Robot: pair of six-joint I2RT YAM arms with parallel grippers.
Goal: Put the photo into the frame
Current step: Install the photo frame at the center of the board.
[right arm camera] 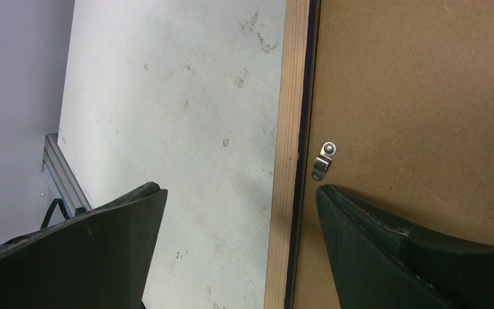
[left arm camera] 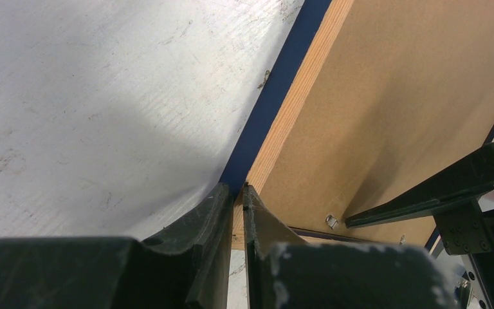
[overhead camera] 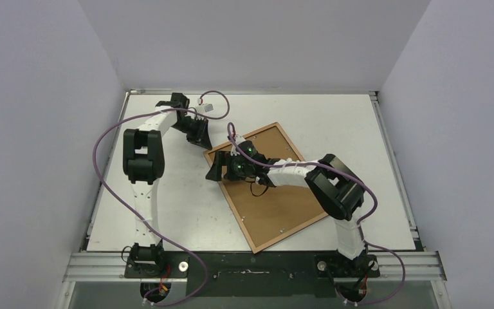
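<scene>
Straddling the frame (clip just beside), right claw gapes.

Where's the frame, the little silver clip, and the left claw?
the frame [right arm camera: 287, 96]: right wrist view, its light wooden edge.
silver clip [right arm camera: 322, 161]: right wrist view, its middle.
left gripper [left arm camera: 237, 190]: left wrist view, between its fingertips.

The frame is pale grainy wood, the backing board matt brown, the clip shiny metal.

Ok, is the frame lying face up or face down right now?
Face down: the frame shows its brown backing board and a metal clip upward.
</scene>
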